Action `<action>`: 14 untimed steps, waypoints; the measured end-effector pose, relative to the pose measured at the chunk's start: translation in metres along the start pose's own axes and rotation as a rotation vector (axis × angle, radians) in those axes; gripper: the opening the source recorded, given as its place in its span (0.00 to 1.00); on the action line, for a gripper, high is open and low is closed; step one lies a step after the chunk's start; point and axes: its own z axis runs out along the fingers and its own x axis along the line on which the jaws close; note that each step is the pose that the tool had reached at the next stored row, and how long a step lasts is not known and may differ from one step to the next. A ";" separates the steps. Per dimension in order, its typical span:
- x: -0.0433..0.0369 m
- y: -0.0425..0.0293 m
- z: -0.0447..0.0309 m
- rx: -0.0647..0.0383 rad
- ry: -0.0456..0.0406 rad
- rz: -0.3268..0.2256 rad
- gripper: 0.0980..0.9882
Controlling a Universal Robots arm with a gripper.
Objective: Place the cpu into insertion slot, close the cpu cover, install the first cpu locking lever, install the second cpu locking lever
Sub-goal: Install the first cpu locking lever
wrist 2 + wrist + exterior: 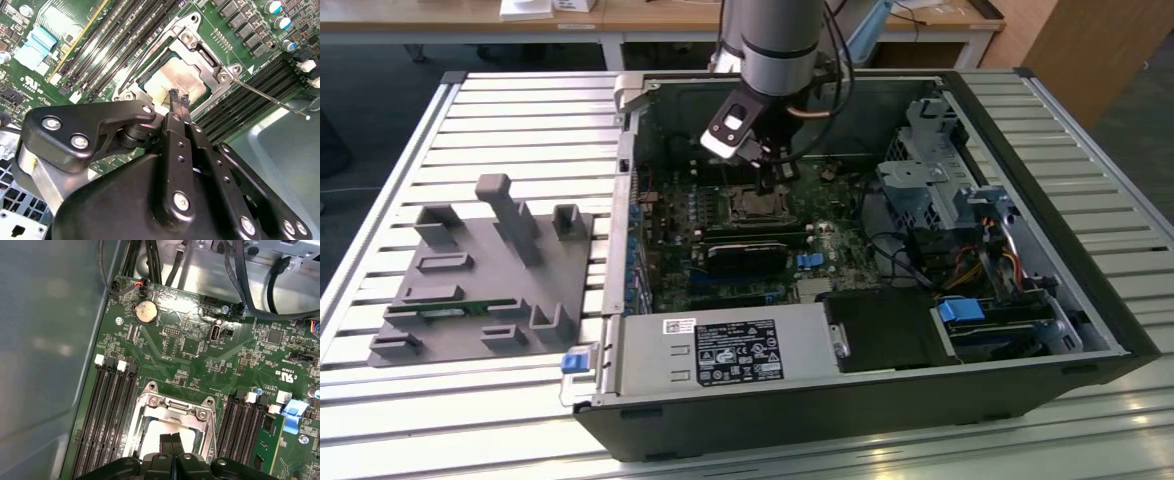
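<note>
Arm (781, 30): grey tube, dropping almost vertically in the exterior view.
Wrist (736, 130): black housing with a pale block, tipped toward the exterior view's left.
Gripper (178, 98): aimed downward, black linkage bars spread wide behind the tips.
Fingers (165, 441): two slim black tips pressed flat together, seen in both wrist views.

Robotics lab or workshop. At the centre of the exterior view, an open desktop computer case (854, 425) lies on a slatted metal workbench (520, 110). A robot arm (781, 35) reaches in from the top. A grey moulded parts fixture (467, 290) sits at left, and wooden desks (654, 15) line the upper edge.
</note>
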 end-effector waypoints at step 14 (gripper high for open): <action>0.0011 0.0010 -0.0299 0.001 -0.0026 0.000 0.01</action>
